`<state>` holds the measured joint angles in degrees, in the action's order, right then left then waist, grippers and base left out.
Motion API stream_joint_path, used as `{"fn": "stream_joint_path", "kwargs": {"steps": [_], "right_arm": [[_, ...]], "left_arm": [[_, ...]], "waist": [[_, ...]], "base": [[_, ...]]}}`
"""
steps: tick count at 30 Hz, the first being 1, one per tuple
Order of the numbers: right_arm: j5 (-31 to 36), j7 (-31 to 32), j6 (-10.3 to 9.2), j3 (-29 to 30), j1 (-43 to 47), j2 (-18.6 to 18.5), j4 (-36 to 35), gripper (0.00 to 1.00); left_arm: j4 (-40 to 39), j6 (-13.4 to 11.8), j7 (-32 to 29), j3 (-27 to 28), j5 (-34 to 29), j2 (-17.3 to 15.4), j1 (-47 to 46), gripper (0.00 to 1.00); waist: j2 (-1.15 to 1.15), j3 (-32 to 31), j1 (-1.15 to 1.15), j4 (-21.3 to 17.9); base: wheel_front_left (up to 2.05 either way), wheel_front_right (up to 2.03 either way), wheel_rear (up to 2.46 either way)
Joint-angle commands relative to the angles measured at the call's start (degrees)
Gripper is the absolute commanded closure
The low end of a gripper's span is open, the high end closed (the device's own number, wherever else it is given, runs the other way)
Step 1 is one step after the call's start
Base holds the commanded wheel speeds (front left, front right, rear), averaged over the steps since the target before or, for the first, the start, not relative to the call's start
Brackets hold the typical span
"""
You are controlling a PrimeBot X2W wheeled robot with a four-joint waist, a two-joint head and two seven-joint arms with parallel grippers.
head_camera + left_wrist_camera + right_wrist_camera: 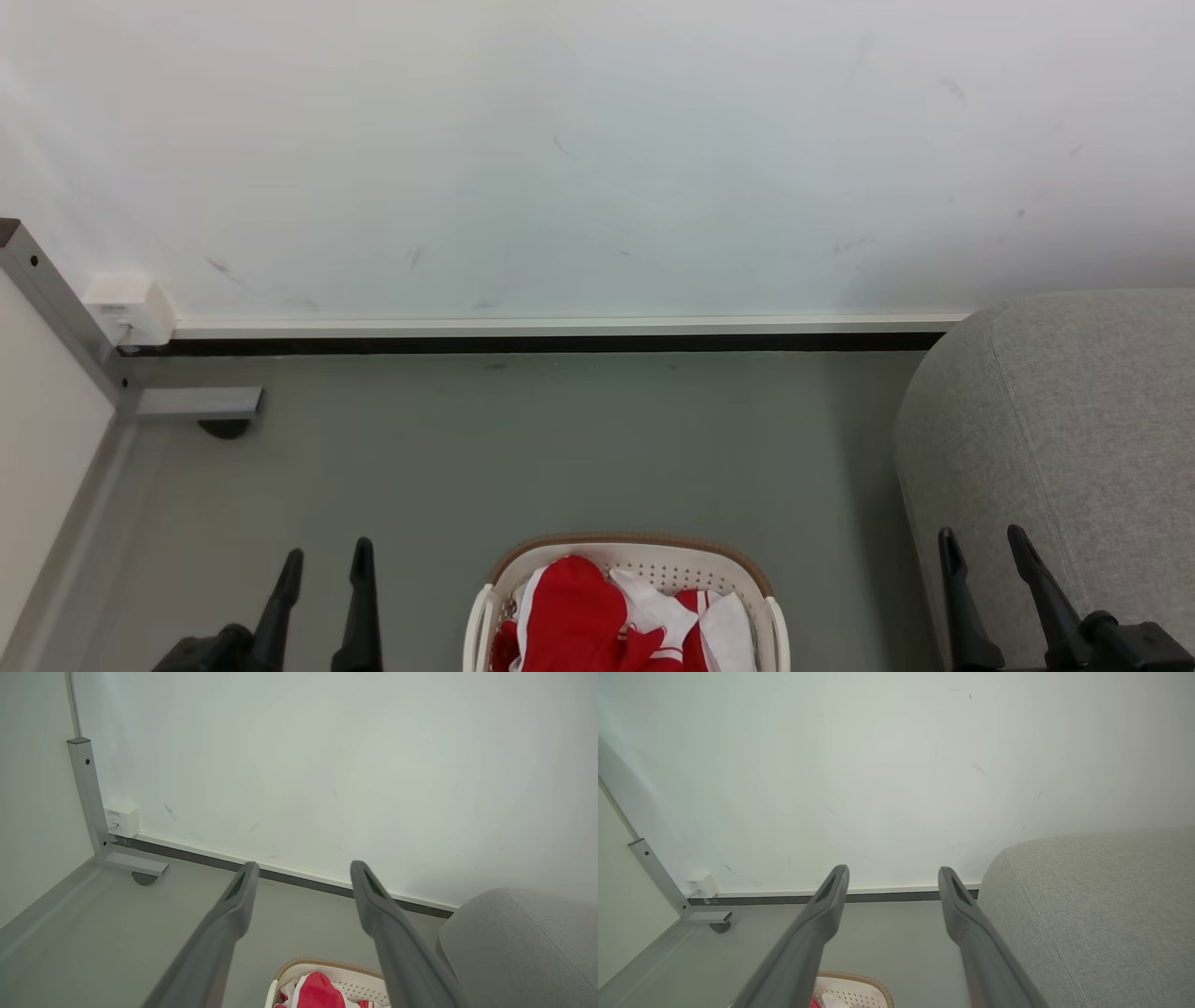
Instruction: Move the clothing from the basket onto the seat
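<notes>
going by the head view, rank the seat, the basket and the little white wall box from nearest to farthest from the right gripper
From the right gripper:
1. seat, right beside it, at the right.
2. basket, on the floor to its left, near the middle.
3. white wall box, far left, low on the wall.

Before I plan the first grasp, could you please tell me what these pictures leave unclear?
Head view: the bottom edge cuts off the basket and clothing, so garments cannot be counted.
Head view: the right edge cuts off the seat; its extent is unknown.
Right wrist view: the right gripper and bottom edge hide most of the basket.
</notes>
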<state>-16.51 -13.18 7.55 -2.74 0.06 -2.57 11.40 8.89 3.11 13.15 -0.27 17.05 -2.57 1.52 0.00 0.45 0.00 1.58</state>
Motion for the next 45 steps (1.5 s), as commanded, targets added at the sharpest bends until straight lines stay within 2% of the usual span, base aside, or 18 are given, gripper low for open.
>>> {"fn": "stream_joint_path", "kwargs": {"steps": [1, 17, 29, 38, 45], "right_arm": [[1.19, -0.51, -0.1, -0.07, 0.28, -0.48, 0.1, 0.0], [5.49, -2.16, -0.12, -1.52, 0.97, -0.51, 0.71, 0.0], [4.64, -2.08, -0.12, -1.95, 0.47, -0.49, 0.84, 0.0], [4.19, -2.07, -0.12, -2.63, -1.96, -0.46, -0.68, 0.0], [3.6, -2.06, -0.12, -3.05, -5.47, -0.46, -4.34, 0.0]], "left_arm": [[-0.09, 0.32, 0.54, -0.06, -1.61, -0.48, 0.6, 0.0], [0.22, 1.19, 2.09, -1.37, -6.72, -0.5, 1.39, 0.0], [0.58, 1.4, 2.04, -0.81, -5.72, -0.49, 0.92, 0.0], [0.73, 2.04, 2.04, -0.35, -6.4, -0.47, -0.55, 0.0], [2.41, 3.89, 2.04, -2.06, -9.31, -0.95, -6.25, 0.0]], "waist": [[0.0, -0.01, 0.0, 0.03], [0.0, -0.1, 0.0, 0.13], [0.0, 0.43, 0.0, -0.76], [0.0, 3.21, 0.0, -3.89], [0.0, 9.76, 0.0, -7.79]], "base": [[0.0, 0.0, 0.0], [0.0, 0.0, 0.0], [0.0, 0.0, 0.0], [0.0, 0.0, 0.0], [0.0, 0.0, 0.0]]}}
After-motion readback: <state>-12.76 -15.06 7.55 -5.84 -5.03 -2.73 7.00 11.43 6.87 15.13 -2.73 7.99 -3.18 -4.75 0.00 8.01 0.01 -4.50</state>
